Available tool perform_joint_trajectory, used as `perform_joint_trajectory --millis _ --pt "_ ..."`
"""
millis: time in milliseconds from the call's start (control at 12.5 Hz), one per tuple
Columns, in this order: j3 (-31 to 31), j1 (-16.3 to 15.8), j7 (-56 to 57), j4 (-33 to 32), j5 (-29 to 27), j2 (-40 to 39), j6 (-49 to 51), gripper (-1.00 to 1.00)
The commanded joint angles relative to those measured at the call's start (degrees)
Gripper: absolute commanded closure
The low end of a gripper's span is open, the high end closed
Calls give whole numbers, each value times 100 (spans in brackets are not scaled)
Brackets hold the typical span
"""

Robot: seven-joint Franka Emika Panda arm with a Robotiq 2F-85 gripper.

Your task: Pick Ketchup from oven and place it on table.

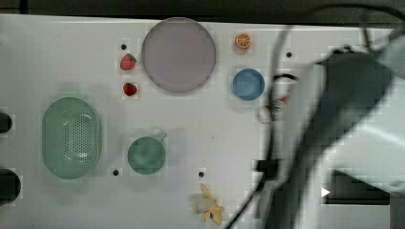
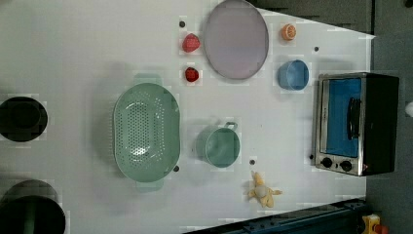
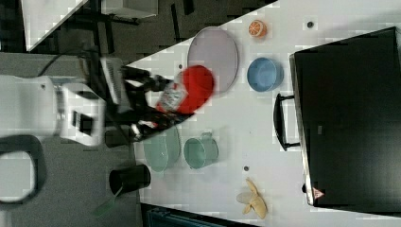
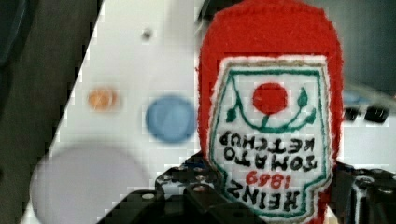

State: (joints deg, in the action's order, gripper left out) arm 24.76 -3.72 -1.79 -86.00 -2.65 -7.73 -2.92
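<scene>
Clearly the gripper [image 3: 158, 111] is clamped on the ketchup [image 3: 189, 90], jaws part-spread to bottle width, one finger on each side of the label end. In the wrist view the ketchup [image 4: 271, 126] stands right betw. the dark fingers [image 4: 196, 196], red body sticking out past the tips, label reading upside down. Right view: bottle held in the air, off the table [image 3: 227, 123], high over the oven end of the table, beyond the blue bowl. Oven [image 3: 350, 118] is at the right view's right, w/ handle [image 3: 281, 122] facing the blue bowl [image 3: 265, 74]. Left view shows the oven [image 2: 358, 124] door up and shut. Green cup [image 3: 201, 152] sits just beside the colander.
</scene>
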Motion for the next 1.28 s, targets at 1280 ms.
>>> perform_joint_trajectory --millis 1280 --pt "-1275 -497 -159 -3867 -140 -301 -3533 -27"
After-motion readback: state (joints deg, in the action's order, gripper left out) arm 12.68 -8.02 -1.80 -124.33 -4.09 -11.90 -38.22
